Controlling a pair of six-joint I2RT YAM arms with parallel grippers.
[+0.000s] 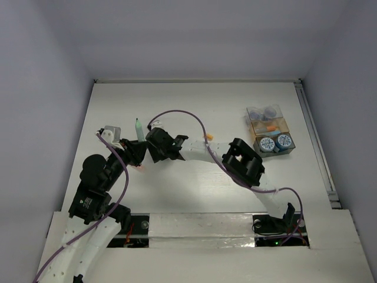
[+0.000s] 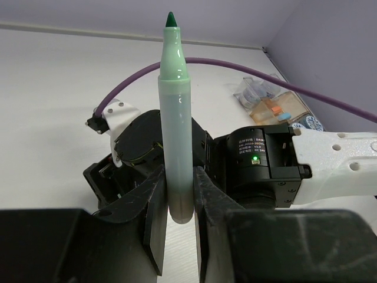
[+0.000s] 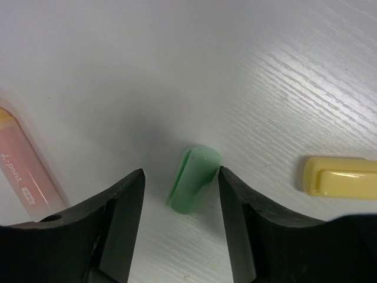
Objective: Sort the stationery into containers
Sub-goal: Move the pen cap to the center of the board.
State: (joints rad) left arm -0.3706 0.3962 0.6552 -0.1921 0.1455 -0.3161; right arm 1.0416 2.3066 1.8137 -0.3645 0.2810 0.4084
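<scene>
The green cap (image 3: 192, 178) lies flat on the table (image 3: 265, 71), right between the two fingers of the right gripper (image 3: 180, 175). Those fingers are spread apart and are not pinching anything yet. The cap is a bit tilted. In the right wrist view its long side runs from 7 o'clock up to 1 o'clock, with the open end at 1 o'clock. That end looks almost against the finger on the 3 o'clock side. There is a gap on the 9 o'clock side.

I think the next move is a squeeze on the cap. The fingers would close across its short side, which is good, but the tilt may make it turn a little.

A yellow piece (image 3: 341, 175) lies at 3 o'clock from the cap, and a pink pen (image 3: 26, 171) lies at 9 o'clock. Both are apart from it.

The left gripper (image 2: 179, 197) is pressed tight on the green pen (image 2: 175, 118) and holds it upright, bare tip up. So the right arm is the one to take the cap.

From above, the boxes (image 1: 270, 132) sit far off at 3 o'clock from both grippers.
</scene>
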